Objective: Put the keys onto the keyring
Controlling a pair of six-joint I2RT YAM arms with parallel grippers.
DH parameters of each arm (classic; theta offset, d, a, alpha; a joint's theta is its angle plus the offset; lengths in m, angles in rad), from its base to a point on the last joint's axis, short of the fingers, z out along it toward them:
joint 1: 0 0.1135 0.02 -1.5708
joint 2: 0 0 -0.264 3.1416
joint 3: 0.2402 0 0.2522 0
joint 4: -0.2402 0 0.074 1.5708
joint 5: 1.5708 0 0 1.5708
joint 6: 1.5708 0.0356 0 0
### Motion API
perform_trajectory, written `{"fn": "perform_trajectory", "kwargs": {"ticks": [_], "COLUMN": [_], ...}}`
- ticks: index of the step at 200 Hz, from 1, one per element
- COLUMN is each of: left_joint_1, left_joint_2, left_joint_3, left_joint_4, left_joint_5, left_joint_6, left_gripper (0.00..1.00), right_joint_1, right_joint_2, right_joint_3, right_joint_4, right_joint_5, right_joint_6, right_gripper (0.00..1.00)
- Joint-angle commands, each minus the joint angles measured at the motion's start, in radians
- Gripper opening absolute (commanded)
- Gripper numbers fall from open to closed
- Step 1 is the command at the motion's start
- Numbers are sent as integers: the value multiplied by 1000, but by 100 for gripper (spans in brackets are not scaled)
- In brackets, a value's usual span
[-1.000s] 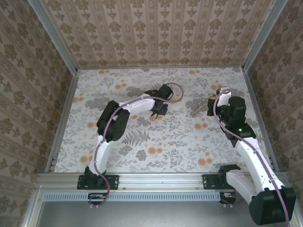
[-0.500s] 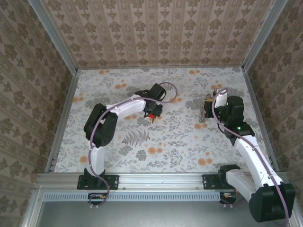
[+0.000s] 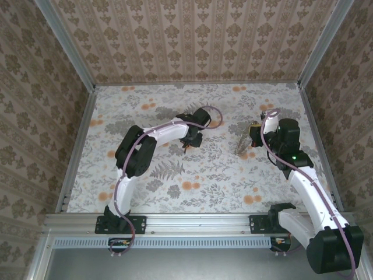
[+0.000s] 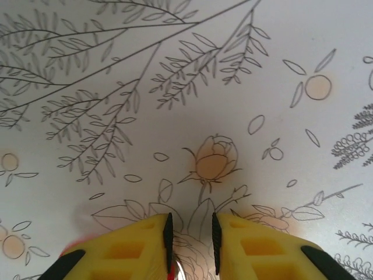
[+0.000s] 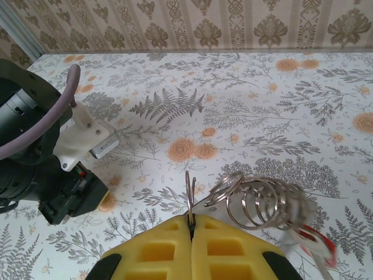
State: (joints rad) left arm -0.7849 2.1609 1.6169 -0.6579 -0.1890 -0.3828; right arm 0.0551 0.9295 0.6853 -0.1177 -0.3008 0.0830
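Observation:
The keyring (image 5: pixel 242 201) is a string of linked silvery wire rings. My right gripper (image 5: pixel 191 224) is shut on its end ring, which stands upright between the yellow fingers. A blurred red key (image 5: pixel 317 245) with a whitish part hangs at the string's far end. From above, the right gripper (image 3: pixel 252 135) holds the keyring (image 3: pixel 241 143) high over the table. My left gripper (image 3: pixel 187 143) points down at mid-table. Its jaws (image 4: pixel 191 233) stand a narrow gap apart, and a red and silvery sliver of a key (image 4: pixel 171 273) sits against the left pad at the frame's bottom edge.
The floral tablecloth (image 3: pixel 204 175) is boxed in by patterned walls and metal rails (image 3: pixel 76 151). In the right wrist view the left arm's black wrist and white camera mount (image 5: pixel 87 140) sit close on the left. A mauve cable (image 3: pixel 213 111) loops behind the left wrist.
The left arm's elbow swung left and back, and its gripper ended slightly nearer and left. The right gripper shifted left toward the centre, and the keyring now dangles at its lower left.

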Motion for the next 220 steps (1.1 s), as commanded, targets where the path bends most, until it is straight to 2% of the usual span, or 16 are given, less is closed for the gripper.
{"fn": "perform_trajectory", "kwargs": {"ticks": [1,96,171,220], "left_joint_1": [0,-18,-14,-4], "left_joint_2": [-2,-90,-84,-72], "left_joint_3": [6,-44,-75,-46], "left_joint_4": [-39,-61,-74,-82], "left_joint_5": [-57,-88,-82,-78], "left_joint_6": [-50,-31,-3,26], "left_gripper": [26,25,25,19], "right_joint_1": [2,2,2,2], "right_joint_2": [-9,-10,-32,-27], "right_joint_3": [34,37,54,59], "right_joint_4": [10,3,-17,-16], "right_joint_5": [-28,-38,-38,-42], "right_joint_6": [0,1,-3,-2], "right_gripper": [0,0,0,0]}}
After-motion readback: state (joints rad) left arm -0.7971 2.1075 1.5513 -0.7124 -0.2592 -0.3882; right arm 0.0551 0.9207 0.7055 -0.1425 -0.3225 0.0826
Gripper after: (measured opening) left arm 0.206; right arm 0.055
